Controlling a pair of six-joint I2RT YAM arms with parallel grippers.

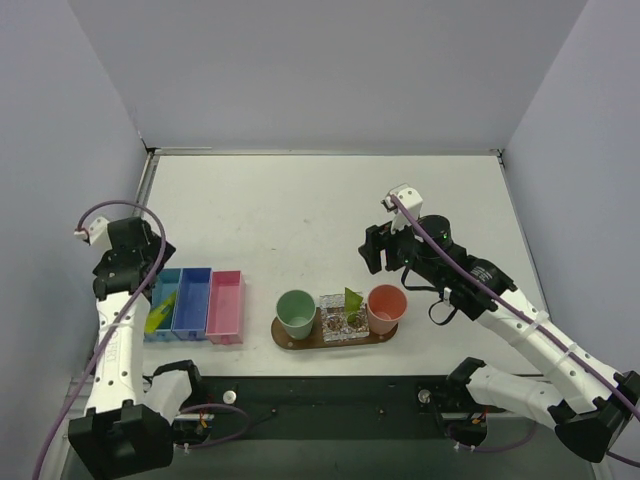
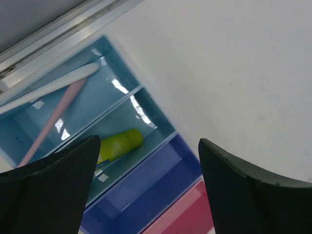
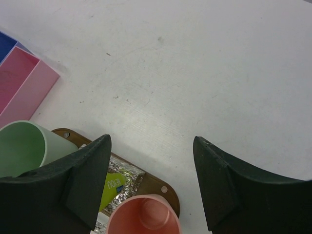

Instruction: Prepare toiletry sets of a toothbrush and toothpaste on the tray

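Left gripper [image 2: 148, 146] gapes wide, empty, above the toothbrush [image 2: 56, 117] in its light-blue bin [image 2: 100, 95]; right gripper [image 3: 151, 141] hangs open, empty, above the tray [image 3: 155, 184].

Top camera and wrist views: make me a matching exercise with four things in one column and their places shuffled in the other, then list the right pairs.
Things
1. green cup
2. orange cup
3. toothbrush
4. pink bin

Places
A. on the right end of the tray
B. lying in the pale blue bin
C. on the left end of the tray
D. on the table, the bin nearest the tray

Pairs: 1-C, 2-A, 3-B, 4-D
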